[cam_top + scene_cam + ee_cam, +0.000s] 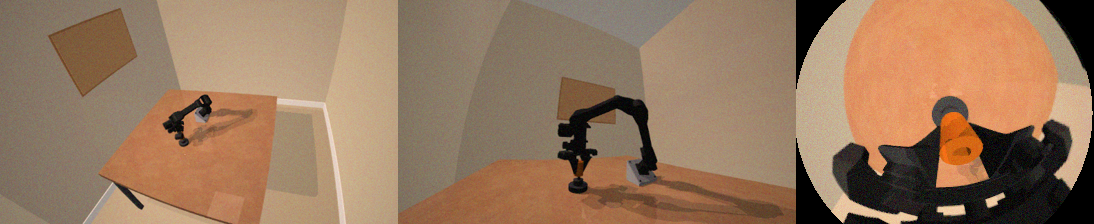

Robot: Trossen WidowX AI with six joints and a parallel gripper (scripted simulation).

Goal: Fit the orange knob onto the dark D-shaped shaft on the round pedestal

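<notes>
The orange knob (pixel 580 167) (pixel 954 125) is held nearly upright between the fingers of my gripper (pixel 578 171) (pixel 953 127), which is shut on it. The round dark pedestal (pixel 184 142) (pixel 577 187) (pixel 950 102) stands on the table directly below. In the exterior view the knob's lower end is at or just above the top of the dark shaft (pixel 578 178), with a short dark length showing under it. I cannot tell whether they touch. In the wrist view the knob hides the shaft and overlaps the pedestal's near part. The shaft's flat side is not visible.
The arm's grey base block (pixel 201 116) (pixel 636 174) stands on the wooden table (pixel 221 162) (pixel 512 193), behind the pedestal in the top view and to its right in the exterior view. The arm's shadow falls across the table beside the pedestal.
</notes>
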